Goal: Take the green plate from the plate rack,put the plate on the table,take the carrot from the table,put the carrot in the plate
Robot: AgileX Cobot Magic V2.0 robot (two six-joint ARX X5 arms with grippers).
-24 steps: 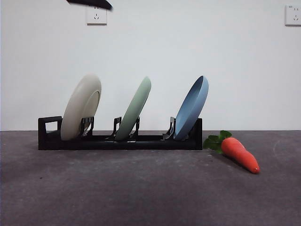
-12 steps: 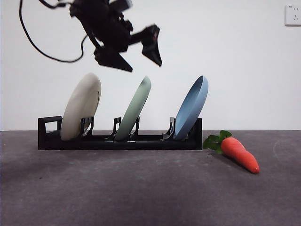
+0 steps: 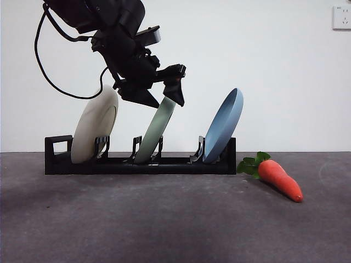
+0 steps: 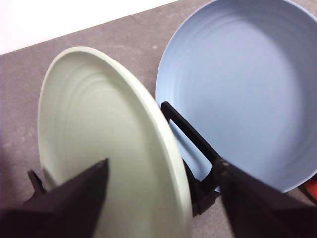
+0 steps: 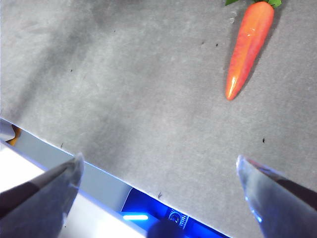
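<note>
Left fingers [image 3: 166, 96] spread wide astride the green plate's [image 3: 156, 130] top rim, gaps on both faces.

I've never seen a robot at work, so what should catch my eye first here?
The big black left gripper, jaws open astride the top rim of the pale sage-green round plate, which stands in the middle slot of the long black plate rack. Then the orange-red toy carrot, lying on the dark grey table beside the rack's other end.

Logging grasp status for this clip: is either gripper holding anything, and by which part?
Nothing is held. The left gripper is open, its jaws straddling the green plate at the top rim. The right gripper is open above the table.
</note>
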